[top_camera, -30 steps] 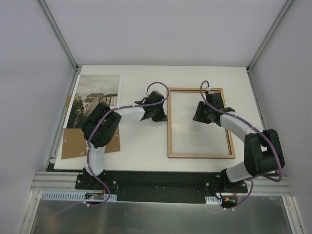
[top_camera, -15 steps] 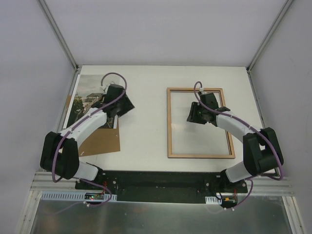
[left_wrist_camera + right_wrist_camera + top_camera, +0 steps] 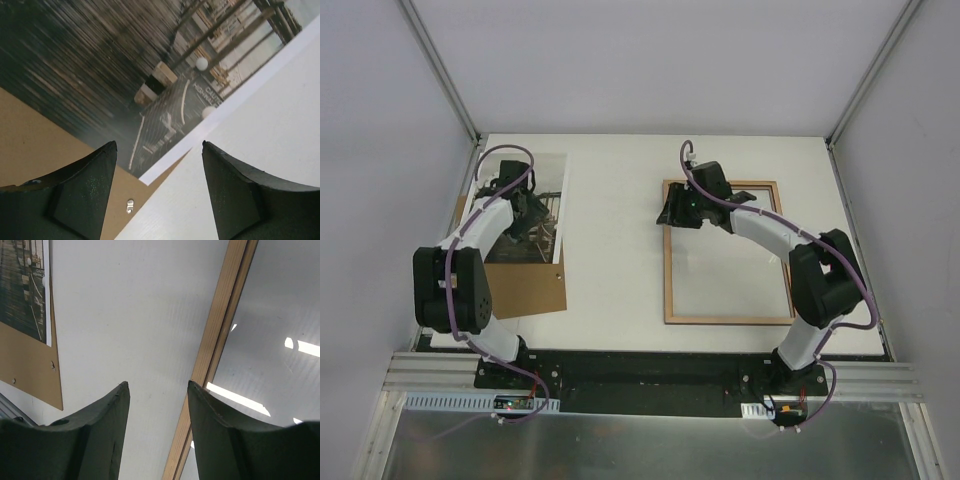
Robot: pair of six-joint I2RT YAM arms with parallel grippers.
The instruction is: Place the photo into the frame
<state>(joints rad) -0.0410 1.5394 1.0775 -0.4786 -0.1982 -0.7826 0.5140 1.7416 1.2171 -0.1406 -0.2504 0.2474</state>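
Observation:
The photo [image 3: 549, 172] lies flat at the table's far left, its near part resting on a brown backing board [image 3: 528, 291]. My left gripper [image 3: 537, 221] hovers over the photo's near right corner, open and empty; the left wrist view shows the photo [image 3: 100, 65] just ahead of the gripper [image 3: 159, 145]. The frame [image 3: 668, 280] lies wood-coloured side up on the right half. My right gripper [image 3: 672, 214] stands open over the frame's left rail near its far corner. In the right wrist view the rail [image 3: 225, 325] runs beside the right fingertip of the gripper [image 3: 157, 383].
The backing board [image 3: 45, 150] carries a small metal tab and pokes out below the photo. White table [image 3: 615, 230] lies between the photo and the frame. The clear pane [image 3: 280, 315] reflects ceiling lights. Grey walls enclose the table on three sides.
My left arm swung from the table's middle to the photo at far left, its jaws opening wide. My right gripper moved left from inside the frame to its left rail and opened further.

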